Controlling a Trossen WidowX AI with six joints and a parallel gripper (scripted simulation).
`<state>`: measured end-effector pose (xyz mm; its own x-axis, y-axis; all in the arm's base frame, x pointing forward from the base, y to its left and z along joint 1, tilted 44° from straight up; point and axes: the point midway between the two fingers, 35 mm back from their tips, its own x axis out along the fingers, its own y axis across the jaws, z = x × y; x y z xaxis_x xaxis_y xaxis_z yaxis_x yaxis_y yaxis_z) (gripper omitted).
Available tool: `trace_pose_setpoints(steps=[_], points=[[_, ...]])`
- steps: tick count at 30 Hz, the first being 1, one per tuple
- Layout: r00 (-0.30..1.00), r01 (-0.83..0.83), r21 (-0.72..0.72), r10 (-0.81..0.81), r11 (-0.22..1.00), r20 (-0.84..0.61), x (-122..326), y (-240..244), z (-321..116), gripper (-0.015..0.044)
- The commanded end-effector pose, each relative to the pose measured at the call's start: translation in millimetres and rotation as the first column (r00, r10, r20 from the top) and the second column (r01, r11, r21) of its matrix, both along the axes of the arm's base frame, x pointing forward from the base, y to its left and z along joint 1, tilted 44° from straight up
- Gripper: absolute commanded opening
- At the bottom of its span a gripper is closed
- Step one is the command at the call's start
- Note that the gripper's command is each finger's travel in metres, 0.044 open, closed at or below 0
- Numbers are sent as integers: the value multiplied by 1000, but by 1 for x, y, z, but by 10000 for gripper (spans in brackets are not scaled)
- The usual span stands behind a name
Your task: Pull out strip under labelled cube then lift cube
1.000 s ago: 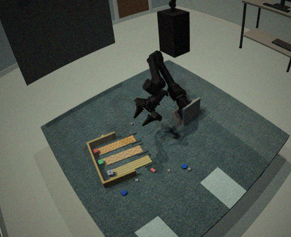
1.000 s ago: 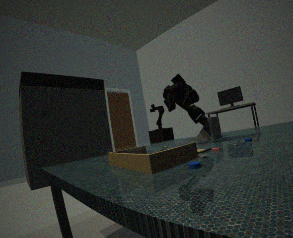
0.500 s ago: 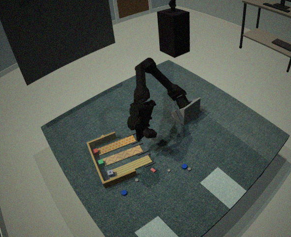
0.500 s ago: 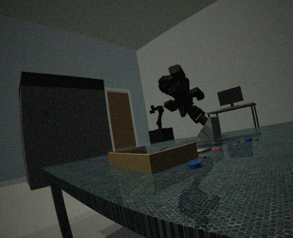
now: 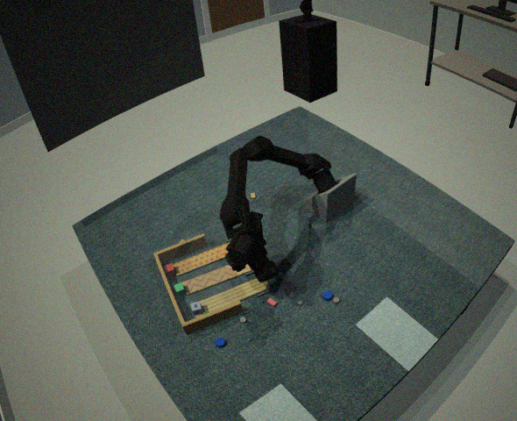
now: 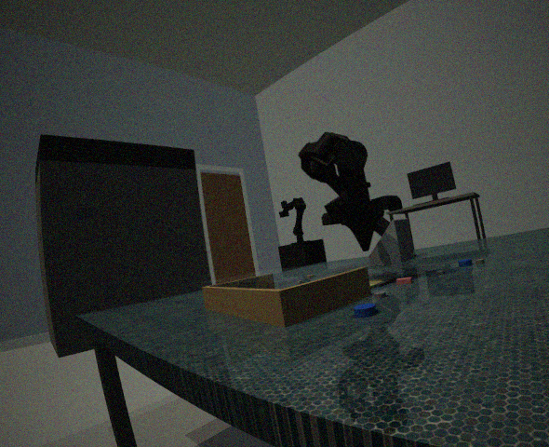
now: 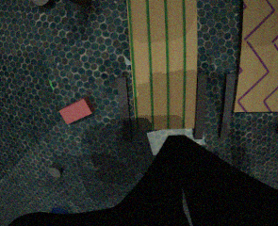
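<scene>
The labelled grey cube (image 5: 196, 307) sits at the closed end of a wooden tray (image 5: 213, 319) (image 6: 313, 295), on the green-striped strip (image 5: 236, 294) (image 7: 163, 44). A green cube (image 5: 179, 287) rests on the zigzag strip (image 5: 217, 276) (image 7: 265, 38). A red cube (image 5: 170, 267) rests on the dotted strip (image 5: 201, 259). My gripper (image 5: 272, 277) (image 6: 365, 246) (image 7: 175, 142) is shut, its tips right at the outer end of the green-striped strip. I see nothing held between the fingers. The cubes are out of the wrist view.
A pink block (image 5: 272, 302) (image 7: 76, 111) lies just beside the strip's end. Blue discs (image 5: 327, 295) (image 5: 220, 342) (image 6: 364, 310) and small grey discs are scattered near the tray. A grey wedge (image 5: 337, 196) stands at the arm's base. Pale patches (image 5: 397, 332) mark the mat.
</scene>
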<state>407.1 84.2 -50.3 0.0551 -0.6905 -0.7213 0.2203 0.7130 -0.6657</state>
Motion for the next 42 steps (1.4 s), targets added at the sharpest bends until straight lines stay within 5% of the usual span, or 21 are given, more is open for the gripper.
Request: trace_pose_setpoints(steps=[1,42], points=[[1000,17,0,-17,1000,-1,1,0,-2,0],[1000,17,-3,-17,1000,0,3,-47,-49,0]])
